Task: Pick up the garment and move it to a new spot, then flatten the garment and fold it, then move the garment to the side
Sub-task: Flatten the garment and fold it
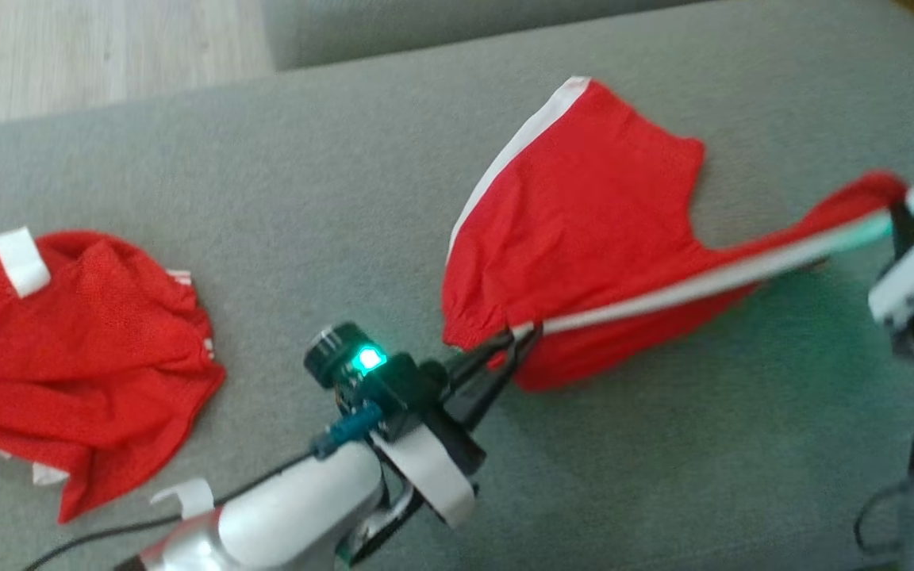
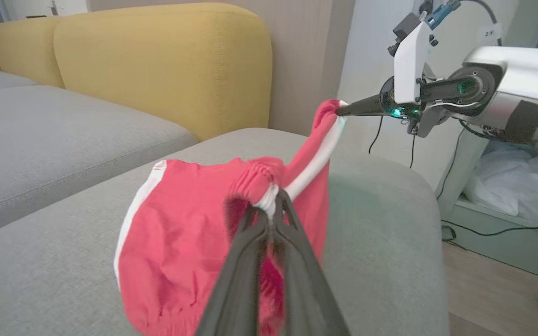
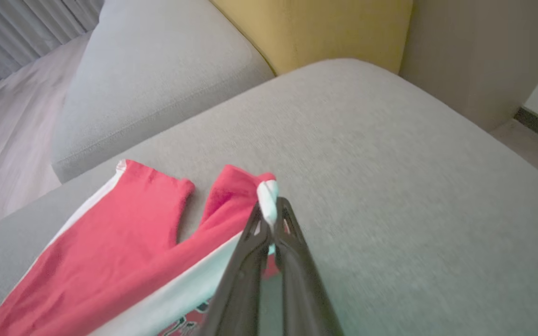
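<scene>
Head view had the shorts (image 1: 584, 238) strung taut along their white stripe: left gripper (image 1: 522, 333) clamped on the waistband near the middle of the cushion (image 1: 306, 198), right gripper (image 1: 900, 212) pinching the leg hem toward its right edge, loose cloth trailing toward the far edge.

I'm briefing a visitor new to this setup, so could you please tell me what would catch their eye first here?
The red shorts, their white-striped edge stretched taut between the left gripper and the right gripper, both shut on it, over the grey cushion. Then a crumpled red mesh garment lying at the cushion's left end in the head view.
</scene>
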### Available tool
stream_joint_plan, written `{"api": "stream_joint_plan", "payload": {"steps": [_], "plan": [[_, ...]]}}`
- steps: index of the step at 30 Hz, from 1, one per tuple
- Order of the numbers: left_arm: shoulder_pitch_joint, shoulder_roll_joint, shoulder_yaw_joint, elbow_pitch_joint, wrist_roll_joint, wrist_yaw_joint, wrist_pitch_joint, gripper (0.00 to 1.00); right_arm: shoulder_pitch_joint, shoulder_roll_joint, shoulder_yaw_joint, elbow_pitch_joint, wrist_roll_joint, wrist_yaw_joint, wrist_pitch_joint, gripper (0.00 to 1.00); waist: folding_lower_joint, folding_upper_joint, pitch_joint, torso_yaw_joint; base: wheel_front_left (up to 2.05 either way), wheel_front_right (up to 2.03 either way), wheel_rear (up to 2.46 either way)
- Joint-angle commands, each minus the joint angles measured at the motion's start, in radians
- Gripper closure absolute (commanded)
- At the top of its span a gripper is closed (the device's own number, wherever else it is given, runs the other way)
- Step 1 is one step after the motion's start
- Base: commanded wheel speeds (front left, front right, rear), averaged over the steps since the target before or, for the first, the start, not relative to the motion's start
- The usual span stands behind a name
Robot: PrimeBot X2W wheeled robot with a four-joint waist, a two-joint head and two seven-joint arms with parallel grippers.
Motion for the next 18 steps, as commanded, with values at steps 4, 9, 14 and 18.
{"api": "stream_joint_plan", "payload": {"steps": [4, 9, 14, 18], "plan": [[-0.090, 0.019, 0.059, -0.024, 0.002, -0.012, 0.000, 1.00, -0.168, 0.008, 0.036, -0.010, -0.057, 0.002, -0.011, 1.00, -0.0002, 0.0000, 0.079, 0.053, 0.00, 0.00, 0.00], [-0.138, 0.007, 0.064, -0.016, 0.012, -0.027, 0.002, 1.00, -0.303, 0.016, 0.057, 0.089, -0.111, 0.002, -0.056, 1.00, -0.0002, 0.0000, 0.133, 0.095, 0.00, 0.00, 0.00], [-0.169, -0.020, 0.062, -0.001, 0.018, -0.042, -0.003, 1.00, -0.414, 0.020, 0.071, 0.205, -0.161, 0.002, -0.111, 1.00, -0.0002, 0.0000, 0.169, 0.139, 0.00, 0.00, 0.00], [-0.186, -0.039, 0.057, 0.014, 0.022, -0.053, -0.007, 1.00, -0.487, 0.019, 0.070, 0.298, -0.200, 0.002, -0.153, 1.00, -0.0002, 0.0000, 0.193, 0.168, 0.00, 0.00, 0.00]]}}
